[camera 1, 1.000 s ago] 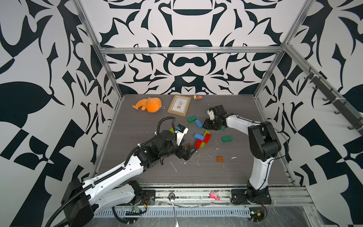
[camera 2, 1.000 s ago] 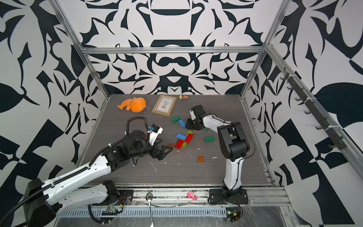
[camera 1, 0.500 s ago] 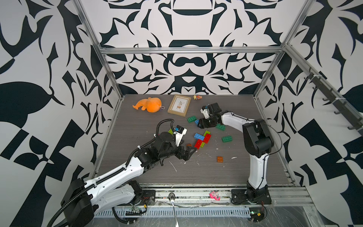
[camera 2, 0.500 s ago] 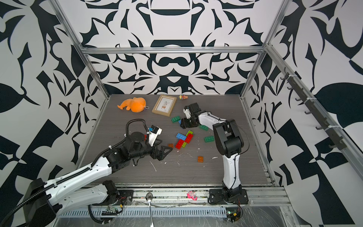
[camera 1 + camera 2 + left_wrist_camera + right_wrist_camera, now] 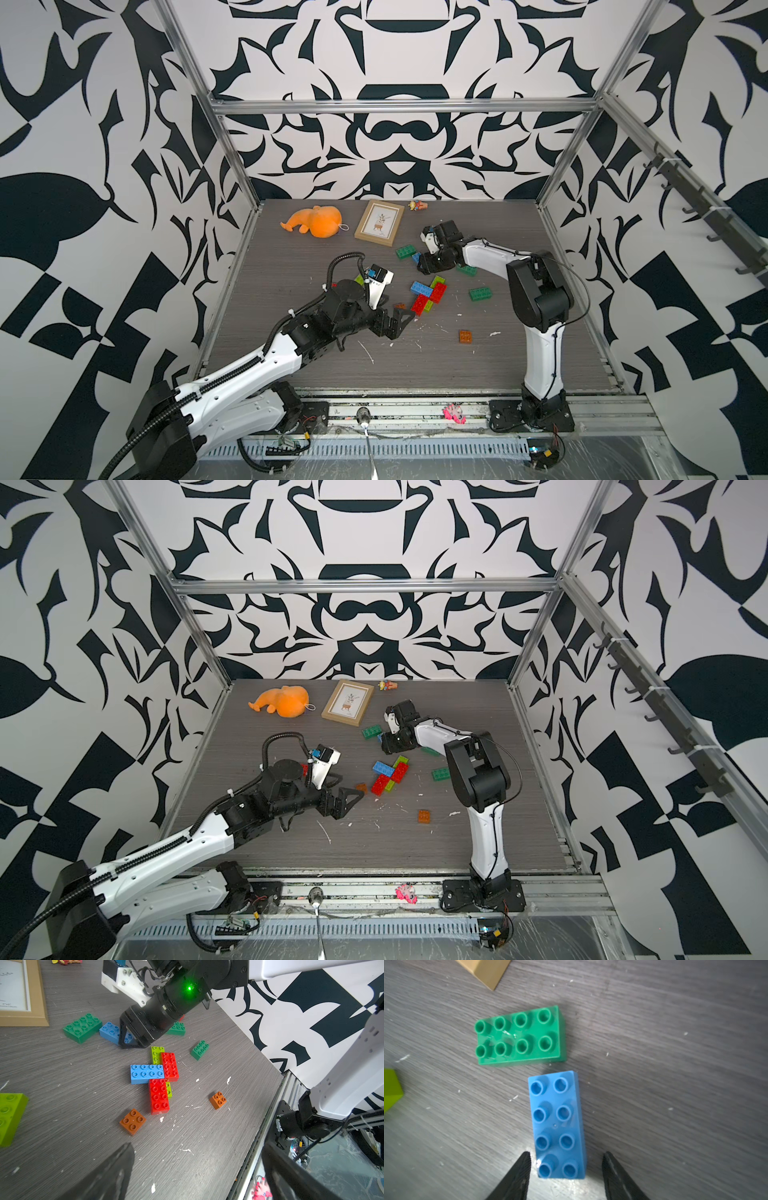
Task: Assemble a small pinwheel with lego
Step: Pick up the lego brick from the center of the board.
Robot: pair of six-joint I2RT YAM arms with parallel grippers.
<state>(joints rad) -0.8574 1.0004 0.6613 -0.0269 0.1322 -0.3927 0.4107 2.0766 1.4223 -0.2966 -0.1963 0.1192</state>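
Blue brick | right fingers straddle it, not touching | left fingers wide

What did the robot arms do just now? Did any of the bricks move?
The right gripper swung to its left, and now its open jaws straddle one end of the loose blue brick without gripping it. The left gripper stayed wide open near the half-built pinwheel. No brick visibly moved.
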